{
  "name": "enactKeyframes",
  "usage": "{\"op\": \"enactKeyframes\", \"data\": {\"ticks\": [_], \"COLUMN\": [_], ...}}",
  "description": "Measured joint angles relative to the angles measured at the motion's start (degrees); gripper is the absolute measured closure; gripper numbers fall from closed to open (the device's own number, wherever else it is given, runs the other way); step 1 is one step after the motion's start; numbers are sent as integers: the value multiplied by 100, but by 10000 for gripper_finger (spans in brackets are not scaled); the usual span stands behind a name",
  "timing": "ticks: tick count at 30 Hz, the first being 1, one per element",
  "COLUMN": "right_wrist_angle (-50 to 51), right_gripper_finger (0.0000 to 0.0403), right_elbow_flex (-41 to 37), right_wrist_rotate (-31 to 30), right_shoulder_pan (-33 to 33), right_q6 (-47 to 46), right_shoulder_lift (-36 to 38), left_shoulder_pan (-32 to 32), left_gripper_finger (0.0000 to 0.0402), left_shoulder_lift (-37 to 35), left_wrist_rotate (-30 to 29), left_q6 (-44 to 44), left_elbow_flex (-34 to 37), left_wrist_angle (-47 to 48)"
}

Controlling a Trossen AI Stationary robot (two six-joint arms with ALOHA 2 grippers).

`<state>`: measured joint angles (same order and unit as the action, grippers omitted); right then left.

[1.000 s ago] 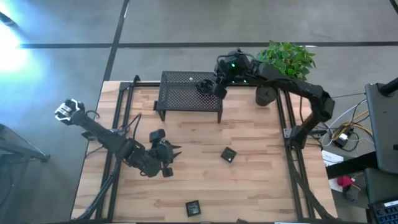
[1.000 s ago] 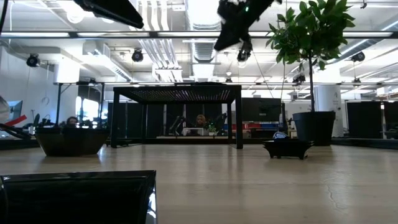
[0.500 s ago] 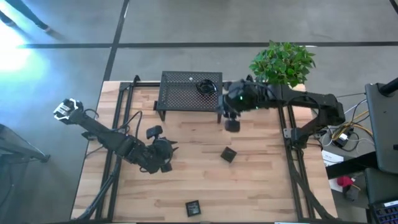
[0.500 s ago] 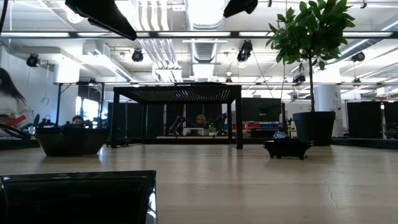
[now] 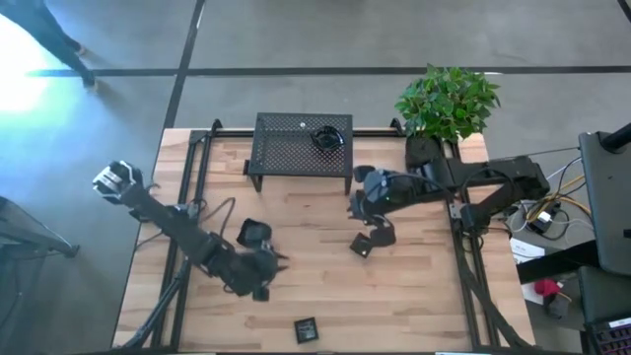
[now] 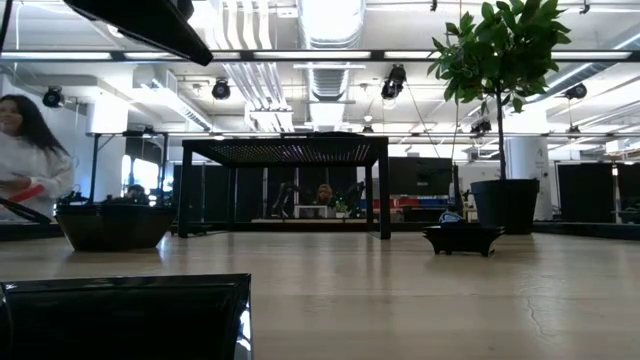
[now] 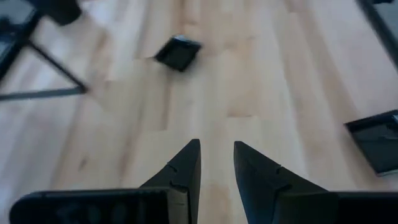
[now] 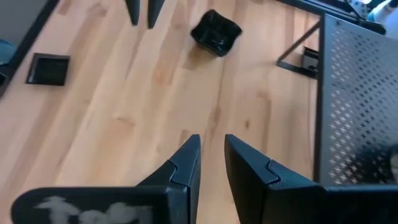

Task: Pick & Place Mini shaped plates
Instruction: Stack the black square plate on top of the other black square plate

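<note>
Mini shaped plates, small, black and glossy, lie apart on the wooden table. One plate (image 5: 327, 138) rests on the black mesh stand (image 5: 301, 143). A deep plate (image 5: 254, 233) (image 8: 216, 31) sits by my left gripper, a square plate (image 5: 362, 246) (image 7: 178, 53) lies mid-table, and a flat plate (image 5: 306, 329) (image 8: 48, 68) lies near the front edge. My left gripper (image 5: 279, 259) (image 7: 216, 152) hangs open over bare wood. My right gripper (image 5: 355, 202) (image 8: 211, 146) hovers open before the stand, on the far side of the mid-table plate.
A potted plant (image 5: 446, 104) stands at the table's far right corner. The stand's legs (image 8: 298, 59) are close to my right gripper. Black frame rails (image 5: 461, 256) run along the table's sides. A person (image 6: 25, 150) moves in the room behind.
My right gripper has swung from above the mesh stand toward the table's near edge, turning as it went, and now hangs over the wood in front of the stand. My left gripper has shifted a little toward the near edge. The plates have stayed where they were.
</note>
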<state>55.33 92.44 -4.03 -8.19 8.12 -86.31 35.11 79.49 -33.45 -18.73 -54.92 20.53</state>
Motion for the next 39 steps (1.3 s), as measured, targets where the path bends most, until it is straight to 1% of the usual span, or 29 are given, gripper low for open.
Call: {"op": "enactKeyframes", "data": {"ticks": [2,4,7,9,12,17,22,29,39], "right_wrist_angle": [4,24,31,44,42,47,97,143,150], "right_gripper_finger": [334,333,333,334,335,333,337,334,339], "right_elbow_flex": [0,-7,-53,-66,-66,-66,-66,-68,-68], "right_wrist_rotate": [0,0,0,-1,2,0,0,-3,-2], "right_shoulder_pan": [-95,-178,-289,-368,-469,-603,-719,-734,-734], "right_q6": [-85,-191,-354,-442,-474,-558,-569,-559,-470], "right_shoulder_lift": [3,6,7,7,7,7,7,7,7], "left_shoulder_pan": [96,164,240,265,273,287,300,298,287], "left_gripper_finger": [312,312,312,312,312,312,312,312,312], "left_shoulder_lift": [240,491,848,1088,1436,1918,2327,2789,2893], "left_wrist_rotate": [13,55,189,323,718,1510,1983,2259,2295], "left_q6": [69,67,-16,-32,-87,-415,-860,-1271,-1617], "left_elbow_flex": [-14,-74,-181,-230,-260,-337,-367,-367,-346], "left_wrist_angle": [-279,-354,-505,-776,-1217,-1923,-2268,-2795,-2878]}}
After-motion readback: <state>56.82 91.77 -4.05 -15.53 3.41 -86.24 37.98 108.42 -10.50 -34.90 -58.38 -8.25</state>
